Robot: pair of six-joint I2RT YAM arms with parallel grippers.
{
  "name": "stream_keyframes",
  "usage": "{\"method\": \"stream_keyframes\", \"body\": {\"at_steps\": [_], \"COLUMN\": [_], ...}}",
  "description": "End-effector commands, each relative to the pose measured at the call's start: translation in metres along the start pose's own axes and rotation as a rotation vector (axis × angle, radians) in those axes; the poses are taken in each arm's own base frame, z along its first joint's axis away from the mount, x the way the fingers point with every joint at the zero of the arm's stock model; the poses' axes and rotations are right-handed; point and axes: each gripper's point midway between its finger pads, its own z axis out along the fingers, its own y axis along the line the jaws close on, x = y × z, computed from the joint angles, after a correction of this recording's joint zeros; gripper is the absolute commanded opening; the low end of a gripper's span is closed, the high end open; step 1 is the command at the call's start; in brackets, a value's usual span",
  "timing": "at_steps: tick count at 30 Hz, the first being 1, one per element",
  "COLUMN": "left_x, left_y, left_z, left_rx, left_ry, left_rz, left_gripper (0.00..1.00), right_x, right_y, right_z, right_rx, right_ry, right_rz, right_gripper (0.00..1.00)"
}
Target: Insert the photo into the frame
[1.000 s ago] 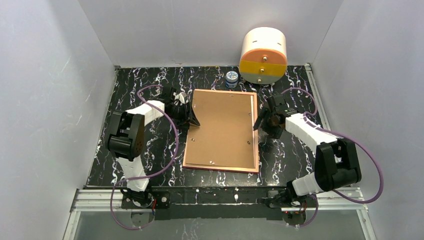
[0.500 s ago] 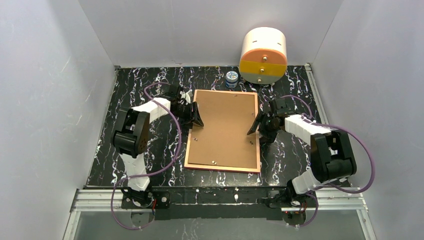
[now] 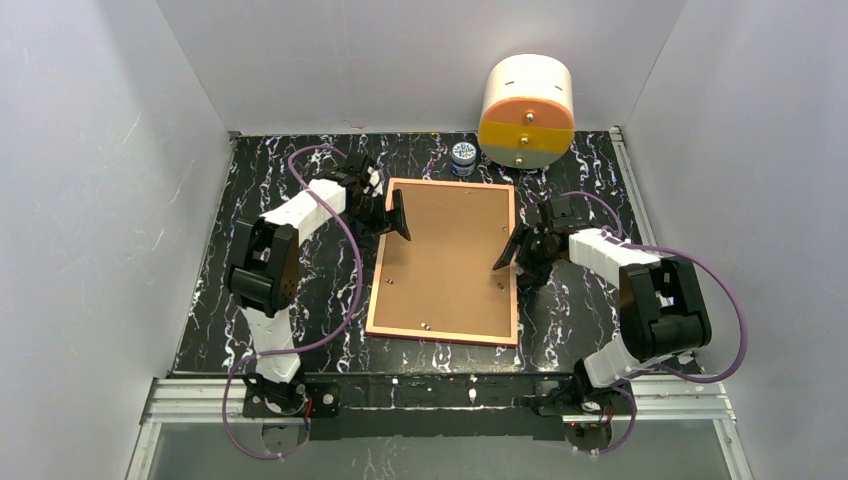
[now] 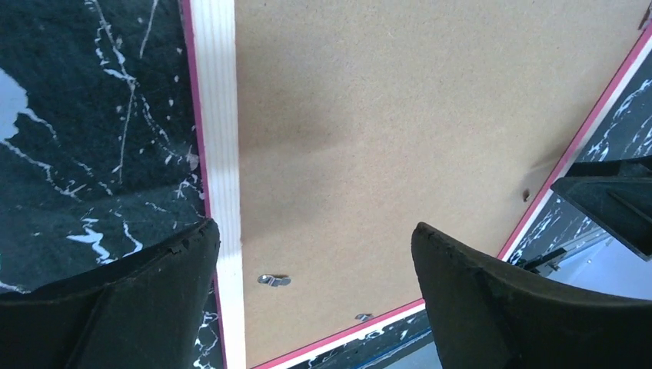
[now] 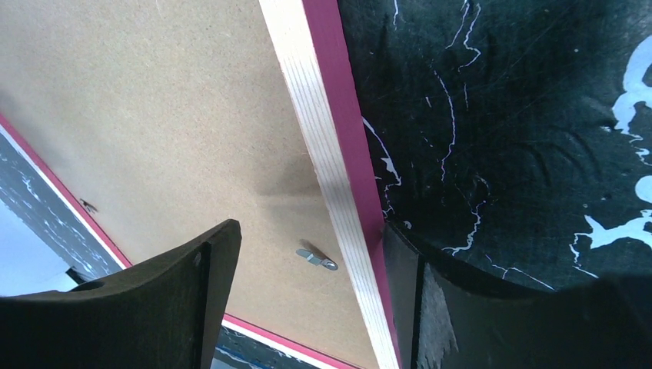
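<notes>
Top external: left fingers [image 3: 400, 216] are springing wide apart, letting go at the upper left of the frame [image 3: 440, 336] | right fingers [image 3: 507, 249] are hanging open, straddling its right rim | frame is lying back-up mid-picture on the counter [image 3: 330, 345] | photo is not showing, probably sitting under the backing board [image 3: 445, 260].

No word, number or brand can be read in any of the views. The small jar [image 3: 462, 158] standing just beyond the far edge of the frame [image 3: 441, 337] carries a blue and white label, but the print on it is too small to make out any letter. The brown backing board [image 3: 445, 260] lying in the frame shows only a plain surface, with nothing written on it.
</notes>
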Motion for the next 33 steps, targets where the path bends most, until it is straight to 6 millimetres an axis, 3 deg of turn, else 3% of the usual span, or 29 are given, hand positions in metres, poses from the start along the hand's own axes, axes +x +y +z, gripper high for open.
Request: {"method": "stream_keyframes", "body": {"at_steps": [1, 11, 16, 21, 28, 33], "left_x": [0.002, -0.002, 0.008, 0.017, 0.033, 0.042], "left_y": [0.004, 0.023, 0.026, 0.028, 0.064, 0.061], "left_z": [-0.017, -0.009, 0.003, 0.012, 0.004, -0.007], "left_rx": [-0.076, -0.151, -0.117, -0.091, -0.227, -0.184], "left_ry": [-0.001, -0.027, -0.006, -0.003, -0.08, -0.14], "left_rz": [0.013, 0.069, 0.077, 0.056, 0.038, 0.019], "left_gripper": [0.94, 0.84, 0.77, 0.63, 0.3, 0.25], "right_x": [-0.004, -0.006, -0.004, -0.003, 0.0, -0.015], "right_y": [0.008, 0.012, 0.013, 0.026, 0.052, 0.052], "right_z": [-0.003, -0.004, 0.004, 0.009, 0.017, 0.012], "right_rx": [-0.011, -0.034, -0.04, -0.103, -0.16, -0.076], "right_ry": [-0.009, -0.008, 0.035, 0.09, 0.141, 0.078], "right_rz": [-0.011, -0.034, -0.059, -0.124, -0.221, -0.204], "right_gripper": [0.76, 0.71, 0.64, 0.61, 0.6, 0.59]}}
